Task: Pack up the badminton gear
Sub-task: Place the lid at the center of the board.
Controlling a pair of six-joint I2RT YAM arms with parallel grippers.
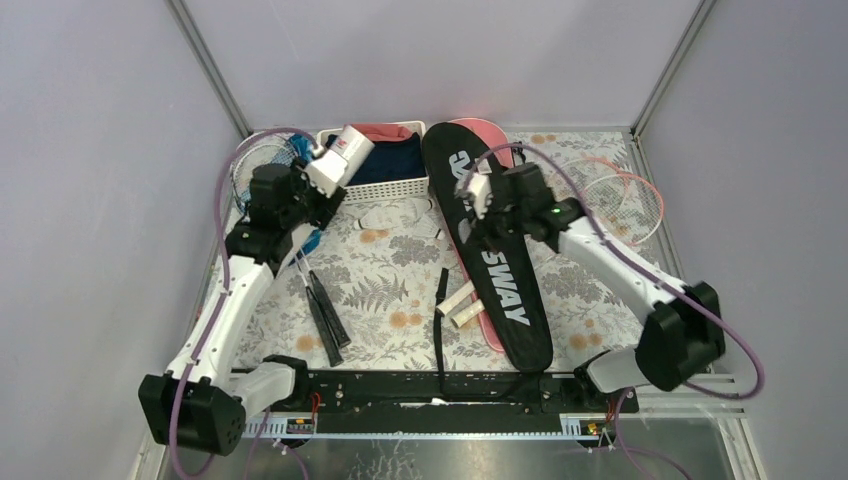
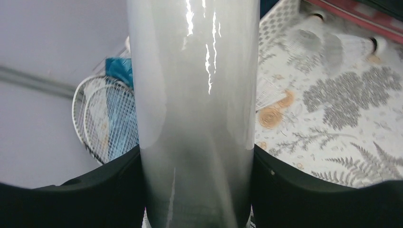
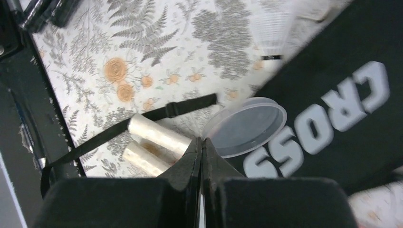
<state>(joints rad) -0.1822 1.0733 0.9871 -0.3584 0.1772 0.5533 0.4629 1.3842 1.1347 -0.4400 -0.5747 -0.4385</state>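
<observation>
While tube (image 1: 340,157) is gripped, basket (image 1: 385,188) holds clothes (image 1: 395,155)

White basket (image 1: 392,191), clothes (image 1: 396,160), floral tablecloth (image 1: 385,275)

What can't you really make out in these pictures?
- Left wrist view: the white tube fills the middle; both ends run off the frame.
- Top view: the pink bag lies mostly under the black bag.
- Right wrist view: the right gripper and clear lid hide the black bag's lettering after CROSS.
</observation>
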